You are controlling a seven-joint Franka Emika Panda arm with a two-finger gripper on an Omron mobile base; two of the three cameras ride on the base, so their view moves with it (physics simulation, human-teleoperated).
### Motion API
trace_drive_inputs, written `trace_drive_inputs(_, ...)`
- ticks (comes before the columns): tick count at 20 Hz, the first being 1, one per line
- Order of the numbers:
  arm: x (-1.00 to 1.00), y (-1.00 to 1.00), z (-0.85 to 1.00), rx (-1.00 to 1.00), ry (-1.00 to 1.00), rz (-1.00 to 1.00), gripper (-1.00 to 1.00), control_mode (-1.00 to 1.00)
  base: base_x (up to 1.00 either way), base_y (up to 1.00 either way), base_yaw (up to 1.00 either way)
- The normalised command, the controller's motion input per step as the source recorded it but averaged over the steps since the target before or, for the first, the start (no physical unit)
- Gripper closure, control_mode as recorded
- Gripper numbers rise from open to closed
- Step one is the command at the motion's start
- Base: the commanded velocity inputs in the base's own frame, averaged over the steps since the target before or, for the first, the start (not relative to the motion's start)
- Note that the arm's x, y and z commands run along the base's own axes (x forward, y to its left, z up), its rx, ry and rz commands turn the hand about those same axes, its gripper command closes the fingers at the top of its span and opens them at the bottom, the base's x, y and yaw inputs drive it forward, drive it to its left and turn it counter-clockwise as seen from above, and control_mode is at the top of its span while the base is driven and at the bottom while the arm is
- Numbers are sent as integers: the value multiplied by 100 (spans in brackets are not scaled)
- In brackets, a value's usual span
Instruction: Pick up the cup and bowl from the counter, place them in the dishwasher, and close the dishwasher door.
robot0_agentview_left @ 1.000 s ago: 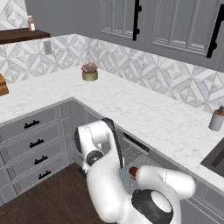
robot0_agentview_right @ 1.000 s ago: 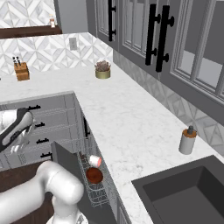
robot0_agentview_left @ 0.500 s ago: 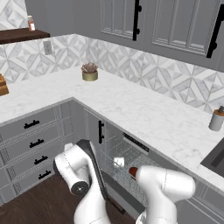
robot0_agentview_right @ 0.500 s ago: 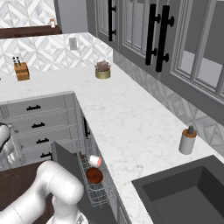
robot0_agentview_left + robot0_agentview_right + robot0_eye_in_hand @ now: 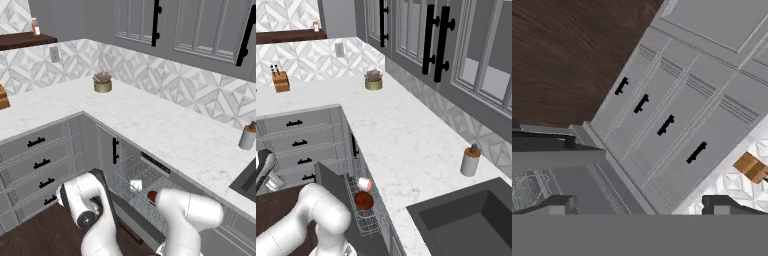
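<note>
Cup and bowl already in dishwasher rack, so door-closing step looks underway. Dishwasher door roughly half raised, near side of rack. Next, I'd guess: keep pushing door up till shut. Gripper jaws spread wide, holding nothing, near door edge; contact unclear.

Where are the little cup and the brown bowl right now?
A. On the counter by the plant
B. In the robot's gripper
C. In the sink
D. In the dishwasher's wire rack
D: the cup and the bowl sit in the dishwasher's wire rack.
</note>
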Motion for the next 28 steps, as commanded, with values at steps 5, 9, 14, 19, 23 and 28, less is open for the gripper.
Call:
trace_drive_inputs(5, 31, 21, -69, -67, 43, 26, -100, -100, 0, 0, 0)
trace_drive_inputs(9, 9, 36, -76, -59, 41, 16, -100, -100, 0, 0, 0)
trace_drive_inputs(14, -2, 61, -49, -51, 23, 13, -100, -100, 0, 0, 0)
trace_drive_inputs(19, -12, 79, -27, -42, 10, 17, -100, -100, 0, 0, 0)
trace_drive_inputs(23, -7, 73, -40, -41, 11, 17, -100, -100, 0, 0, 0)
trace_drive_inputs(28, 19, 57, -59, -41, 28, 13, -100, -100, 0, 0, 0)
